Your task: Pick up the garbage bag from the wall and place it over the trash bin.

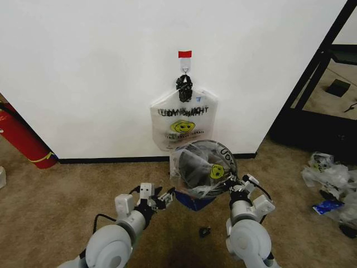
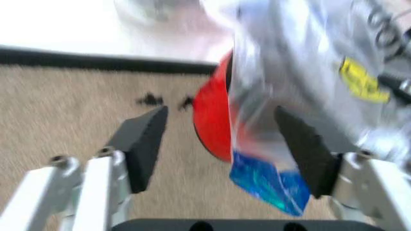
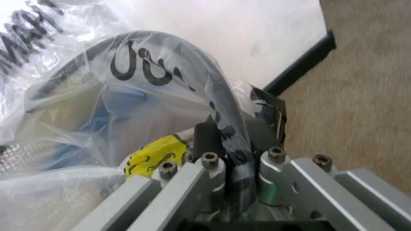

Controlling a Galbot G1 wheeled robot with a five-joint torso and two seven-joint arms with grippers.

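Note:
The trash bin, black mesh with a red base, stands on the carpet before the white wall. The clear garbage bag lies draped over its rim, with a blue patch hanging low and a yellow smiley showing. My right gripper is at the bin's right rim, shut on the bag's film and the black rim. Left of the bin, my left gripper stands open; the bag's lower edge hangs beyond its fingertips without being pinched.
A white "THANK YOU" bag hangs from the red-taped hook right behind the bin. A red fire extinguisher leans at the left. Loose plastic bags lie at the right near a black frame. A small black scrap lies on the carpet.

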